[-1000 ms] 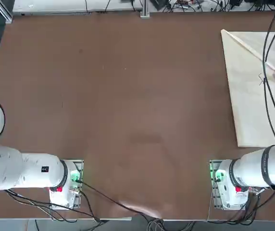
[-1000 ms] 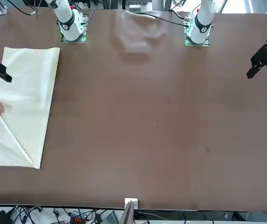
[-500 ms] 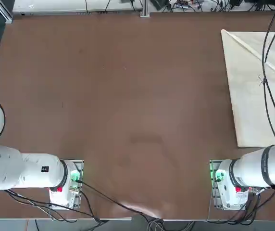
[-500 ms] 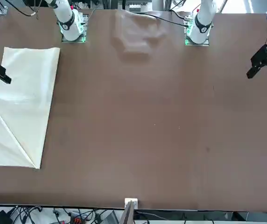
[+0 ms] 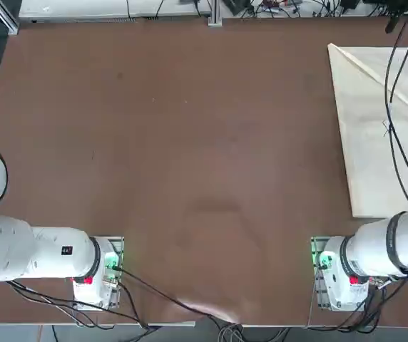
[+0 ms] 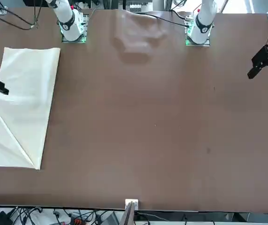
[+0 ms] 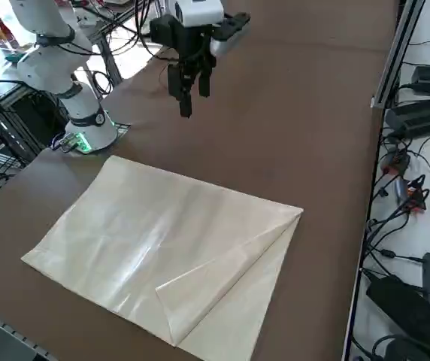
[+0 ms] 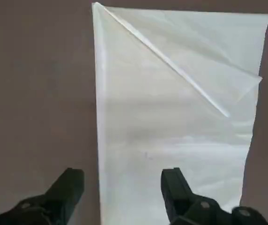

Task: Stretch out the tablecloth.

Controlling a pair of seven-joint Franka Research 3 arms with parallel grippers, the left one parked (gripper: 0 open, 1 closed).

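Barely started: tablecloth [image 7: 174, 256] lying folded on brown table [image 5: 190, 142], directly below right gripper [image 7: 190, 89], one corner flap doubled back diagonally over the far end, nothing unfolded or pulled flat yet. Right gripper hanging well above the cloth, fingers [image 8: 174, 187] spread wide and empty, straddling the cloth's long folded edge in the wrist view, so approach, grasp of an edge or the flap, and the whole spreading still left. Nothing lying between tool and cloth; only cables [image 5: 396, 121] trailing above the fabric, bare table beside for spreading.
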